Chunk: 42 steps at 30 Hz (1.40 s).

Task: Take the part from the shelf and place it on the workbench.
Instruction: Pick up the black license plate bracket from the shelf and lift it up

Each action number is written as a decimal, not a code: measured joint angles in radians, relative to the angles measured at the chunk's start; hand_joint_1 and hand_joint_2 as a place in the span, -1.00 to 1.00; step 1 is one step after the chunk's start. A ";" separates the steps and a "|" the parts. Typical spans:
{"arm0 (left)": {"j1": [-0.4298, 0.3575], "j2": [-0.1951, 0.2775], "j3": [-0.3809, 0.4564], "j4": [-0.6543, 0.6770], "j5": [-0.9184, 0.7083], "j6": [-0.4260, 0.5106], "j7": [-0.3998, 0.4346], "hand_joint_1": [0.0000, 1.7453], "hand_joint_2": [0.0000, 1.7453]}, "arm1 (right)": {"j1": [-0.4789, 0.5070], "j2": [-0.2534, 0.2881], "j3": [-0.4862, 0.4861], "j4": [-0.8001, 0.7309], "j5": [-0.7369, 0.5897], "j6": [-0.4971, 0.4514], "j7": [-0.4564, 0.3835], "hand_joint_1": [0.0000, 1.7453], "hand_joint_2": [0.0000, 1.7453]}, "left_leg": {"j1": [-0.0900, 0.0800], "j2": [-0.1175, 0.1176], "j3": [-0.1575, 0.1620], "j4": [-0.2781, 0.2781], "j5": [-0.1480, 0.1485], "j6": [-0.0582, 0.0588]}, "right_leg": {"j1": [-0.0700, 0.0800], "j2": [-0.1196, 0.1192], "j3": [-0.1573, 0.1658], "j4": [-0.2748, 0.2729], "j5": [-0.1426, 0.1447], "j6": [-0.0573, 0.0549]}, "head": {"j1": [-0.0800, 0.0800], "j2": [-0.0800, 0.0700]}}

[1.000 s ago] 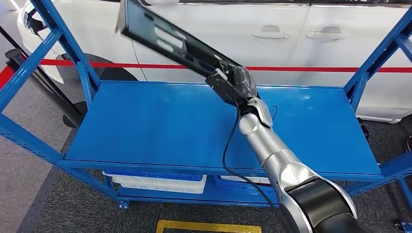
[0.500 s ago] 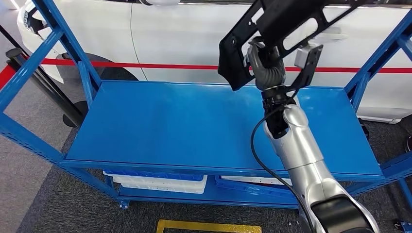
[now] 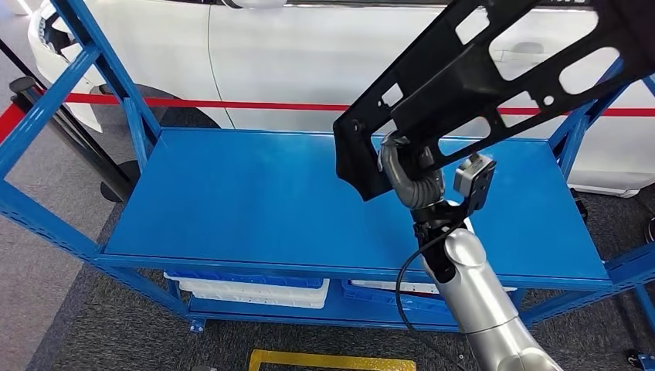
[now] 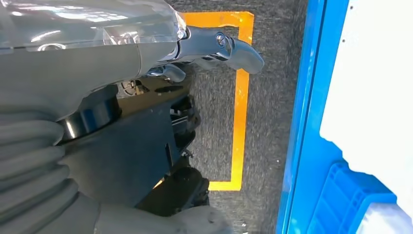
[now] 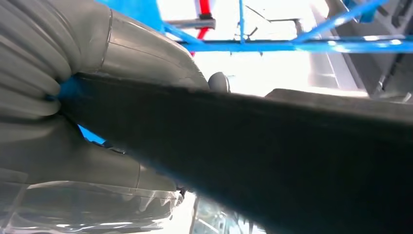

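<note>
Above blue shelf (image 3: 255,201), right hand (image 3: 409,174) grips black part (image 3: 494,69).

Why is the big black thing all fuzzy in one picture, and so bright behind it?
In the right wrist view the black part sits so close to the camera that it blurs, and the background is washed out white. In the head view the same part, held by the right hand, looks sharp.

Blue metal shelf (image 3: 255,201) in front of me, top deck flat, nothing resting on it. Lower deck carries white tray (image 3: 255,292) in blue crate (image 3: 243,279). Shelf stands on grey carpet floor (image 3: 93,325) with yellow tape outline (image 3: 332,360).
</note>
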State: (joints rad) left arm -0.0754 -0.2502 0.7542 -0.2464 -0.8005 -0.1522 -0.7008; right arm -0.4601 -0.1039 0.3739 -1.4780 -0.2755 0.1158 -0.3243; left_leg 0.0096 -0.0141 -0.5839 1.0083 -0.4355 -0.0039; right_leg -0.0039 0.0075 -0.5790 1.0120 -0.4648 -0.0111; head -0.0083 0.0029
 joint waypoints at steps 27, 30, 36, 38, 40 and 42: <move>0.011 0.018 0.034 0.001 0.031 0.102 0.075 -1.00 1.00 | 0.094 0.001 0.021 -0.114 0.109 -0.019 -0.035 1.00 1.00 | 0.000 0.000 0.000 0.000 0.000 0.000 | 0.000 0.000 0.000 0.000 0.000 0.000 | 0.000 0.000; 0.021 0.044 0.055 0.002 0.032 0.168 0.149 -1.00 1.00 | 0.116 0.001 0.024 -0.142 0.106 -0.022 -0.055 1.00 1.00 | 0.000 0.000 0.000 0.001 -0.001 0.001 | -0.001 -0.001 0.000 0.000 0.000 0.000 | 0.000 0.000; 0.032 0.092 0.109 0.007 0.029 0.278 0.294 -1.00 1.00 | 0.168 -0.001 0.028 -0.255 0.105 -0.058 -0.092 1.00 1.00 | -0.002 0.000 -0.001 0.006 -0.005 0.008 | -0.003 -0.001 0.001 0.000 -0.002 0.004 | 0.000 0.000; 0.035 0.103 0.121 0.007 0.018 0.296 0.317 -1.00 1.00 | 0.186 -0.003 0.029 -0.279 0.105 -0.059 -0.097 1.00 1.00 | -0.004 0.000 -0.002 0.010 -0.008 0.012 | -0.004 -0.001 0.002 0.000 -0.003 0.007 | 0.000 0.000; 0.037 0.110 0.126 0.008 0.007 0.303 0.326 -1.00 1.00 | 0.198 -0.005 0.031 -0.291 0.105 -0.060 -0.101 1.00 1.00 | -0.006 0.000 -0.003 0.012 -0.010 0.017 | -0.006 -0.001 0.003 -0.001 -0.003 0.013 | 0.000 0.000; 0.037 0.113 0.127 0.008 0.000 0.304 0.327 -1.00 1.00 | 0.203 -0.006 0.033 -0.297 0.105 -0.063 -0.104 1.00 1.00 | -0.004 0.001 0.001 0.003 -0.006 0.024 | -0.008 -0.001 0.006 -0.002 -0.004 0.020 | 0.000 0.000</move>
State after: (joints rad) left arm -0.0383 -0.1370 0.8815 -0.2383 -0.8009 0.1518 -0.3738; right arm -0.2567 -0.1101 0.4072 -1.7746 -0.1702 0.0530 -0.4285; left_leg 0.0053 -0.0129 -0.5828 1.0115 -0.4413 0.0203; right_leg -0.0118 0.0066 -0.5731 1.0095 -0.4691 0.0093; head -0.0083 0.0029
